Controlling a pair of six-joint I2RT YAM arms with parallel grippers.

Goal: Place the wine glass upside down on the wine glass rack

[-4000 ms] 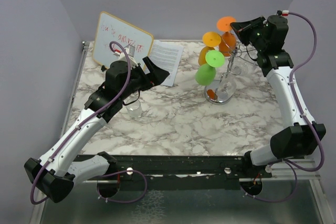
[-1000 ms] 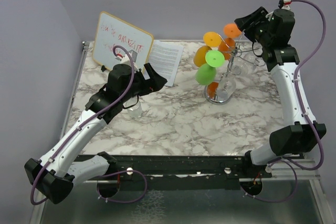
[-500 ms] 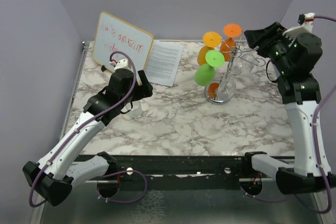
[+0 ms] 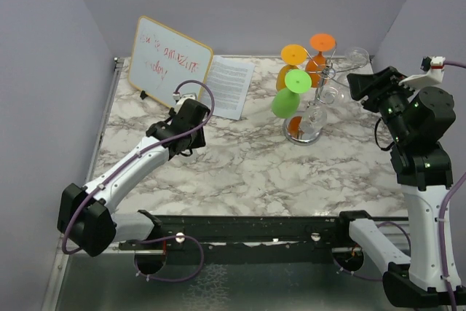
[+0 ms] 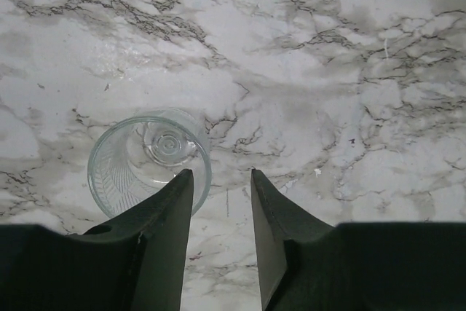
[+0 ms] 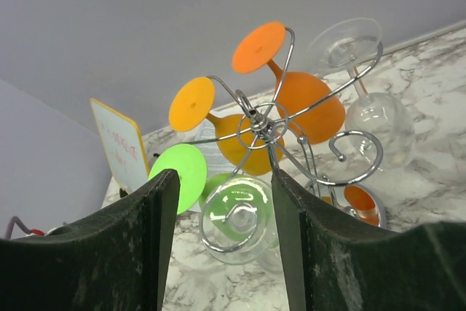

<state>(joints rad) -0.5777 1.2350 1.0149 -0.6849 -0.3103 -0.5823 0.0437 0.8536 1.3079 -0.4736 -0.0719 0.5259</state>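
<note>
Grey-veined marble bench (image 4: pixel 247 172). I see the chrome wire wine glass rack (image 6: pixel 256 123) dead ahead of my right pincer (image 6: pixel 224 174), pole upright. It carries three coloured glasses (image 6: pixel 306 107) hung foot-up: two orange, one green. Right pincer is partly open, empty. One clear ribbed wine glass (image 5: pixel 138 162) stands mouth-up, axis vertical, just outside the left finger (image 5: pixel 164 216) of my left pincer (image 5: pixel 218 176). That pincer is partly parted, nothing between.

Overhead view, upper left: writing on the whiteboard (image 4: pixel 169 61) is too small for me to read. Left wrist view, lower left: one finger of the left gripper (image 5: pixel 220 178) hides the near rim of the wine glass (image 5: pixel 135 169).
</note>
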